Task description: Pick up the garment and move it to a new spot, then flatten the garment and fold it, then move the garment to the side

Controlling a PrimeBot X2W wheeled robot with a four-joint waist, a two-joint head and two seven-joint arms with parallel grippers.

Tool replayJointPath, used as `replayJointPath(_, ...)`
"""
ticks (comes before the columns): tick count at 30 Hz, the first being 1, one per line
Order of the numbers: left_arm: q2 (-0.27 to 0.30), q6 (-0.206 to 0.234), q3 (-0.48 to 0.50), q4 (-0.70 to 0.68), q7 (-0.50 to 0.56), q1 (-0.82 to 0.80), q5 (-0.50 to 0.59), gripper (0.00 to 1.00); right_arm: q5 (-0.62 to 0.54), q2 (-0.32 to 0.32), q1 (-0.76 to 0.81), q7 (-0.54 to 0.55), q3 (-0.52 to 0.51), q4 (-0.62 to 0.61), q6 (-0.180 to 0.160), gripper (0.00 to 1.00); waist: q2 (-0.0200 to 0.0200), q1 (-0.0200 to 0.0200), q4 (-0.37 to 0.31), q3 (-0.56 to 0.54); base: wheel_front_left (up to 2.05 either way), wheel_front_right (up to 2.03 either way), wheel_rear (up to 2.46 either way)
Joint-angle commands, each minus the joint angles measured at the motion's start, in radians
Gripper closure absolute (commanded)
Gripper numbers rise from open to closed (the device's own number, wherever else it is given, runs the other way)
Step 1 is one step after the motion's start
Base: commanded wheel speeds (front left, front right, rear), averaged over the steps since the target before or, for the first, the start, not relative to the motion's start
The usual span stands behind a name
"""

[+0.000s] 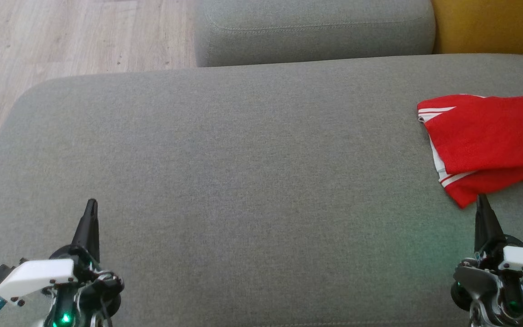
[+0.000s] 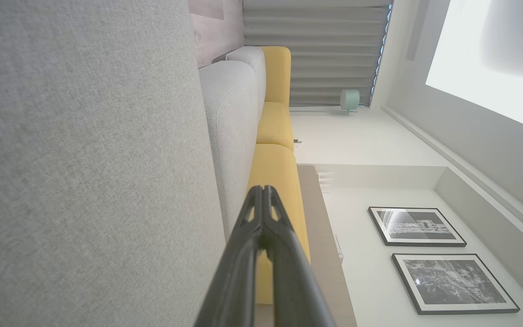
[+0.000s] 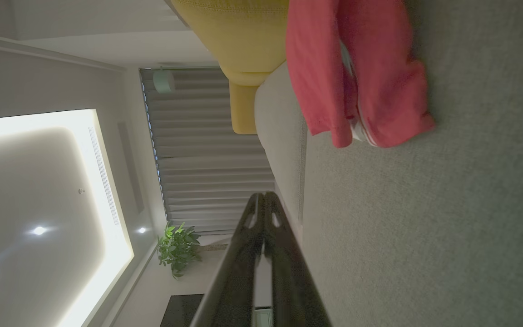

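Note:
The garment (image 1: 488, 141) is red with white stripes and lies folded at the right edge of the grey cushion (image 1: 243, 181). The right wrist view shows the garment (image 3: 370, 77) bunched on the cushion, ahead of the fingers. My right gripper (image 1: 483, 200) is shut and empty, its tip just short of the garment's near corner. At the lower left my left gripper (image 1: 91, 204) is also shut, holding nothing, far from the garment. Each wrist view has its own gripper, left (image 2: 263, 190) and right (image 3: 263, 197), with fingertips pressed together.
A second grey cushion (image 1: 316, 32) stands beyond the far edge, with a yellow cushion (image 1: 493, 27) to its right. Wooden floor (image 1: 61, 45) lies at the upper left. The cushion's middle and left are bare fabric.

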Motion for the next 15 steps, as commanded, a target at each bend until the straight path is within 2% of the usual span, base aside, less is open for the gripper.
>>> replayJointPath(1,0.008,-0.007,0.035,-0.036,0.008,-0.053,-0.004,1.00,0.004,-0.010,-0.053,0.006,0.021,-0.038,0.007,1.00,0.0000,0.0000,0.000,0.000,0.00,0.00,0.00)
replayJointPath(15,0.008,-0.007,0.035,-0.036,0.008,-0.053,-0.004,1.00,0.003,-0.009,-0.053,0.007,0.019,-0.038,0.007,1.00,0.0000,0.0000,0.000,0.000,0.00,0.00,0.00)
